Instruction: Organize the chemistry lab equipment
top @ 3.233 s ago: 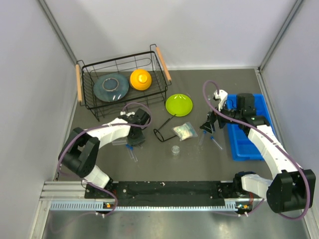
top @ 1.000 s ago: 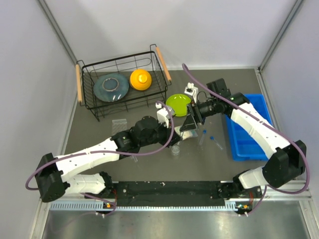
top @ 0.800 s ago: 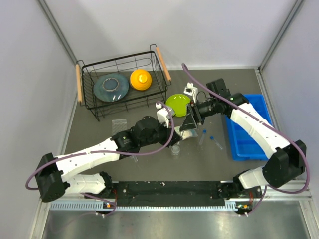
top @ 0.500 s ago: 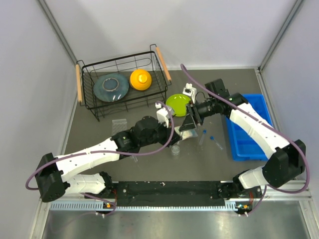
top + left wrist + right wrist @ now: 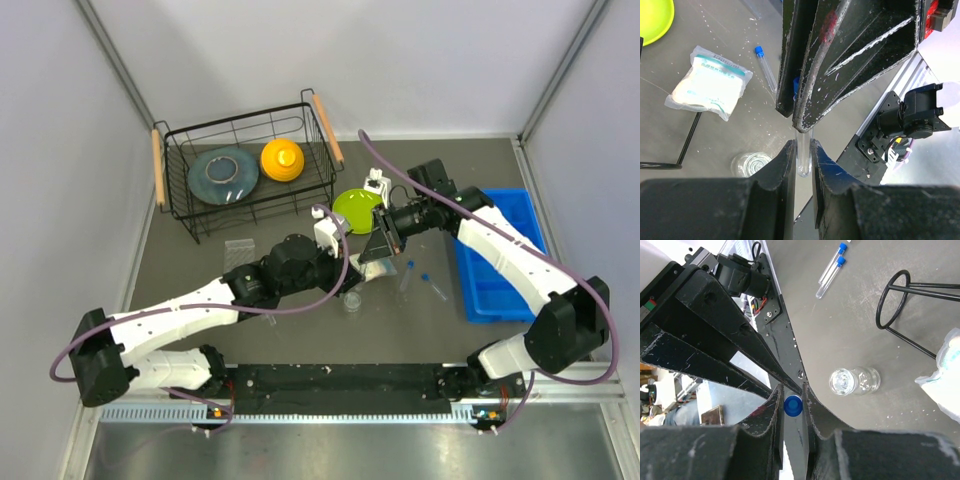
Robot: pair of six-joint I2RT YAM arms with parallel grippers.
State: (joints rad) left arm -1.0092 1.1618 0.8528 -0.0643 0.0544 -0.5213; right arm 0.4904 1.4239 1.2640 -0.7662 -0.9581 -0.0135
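My two grippers meet tip to tip above the middle of the table, both on one clear blue-capped test tube (image 5: 804, 161). The left gripper (image 5: 802, 148) is shut on the tube's rounded glass end. Facing it, the right gripper (image 5: 792, 391) is shut on the blue cap (image 5: 793, 406). In the top view the left gripper (image 5: 361, 259) and right gripper (image 5: 380, 243) hide the tube. Below lie the crinkly packet (image 5: 710, 82), the tiny clear jar (image 5: 855, 381), the black wire stand (image 5: 910, 302) and loose test tubes (image 5: 405, 275). The clear rack (image 5: 240, 248) lies at the left.
A blue bin (image 5: 497, 262) sits at the right edge. A wire basket (image 5: 200, 215) with a grey plate and an orange bowl stands at the back left. The lime-green plate (image 5: 355, 205) lies just behind the grippers. Two more tubes (image 5: 832, 267) lie near the left arm.
The right gripper's jaws have closed onto the tube's blue cap. Both arms have risen and come together, and the left gripper has taken hold of the tube.
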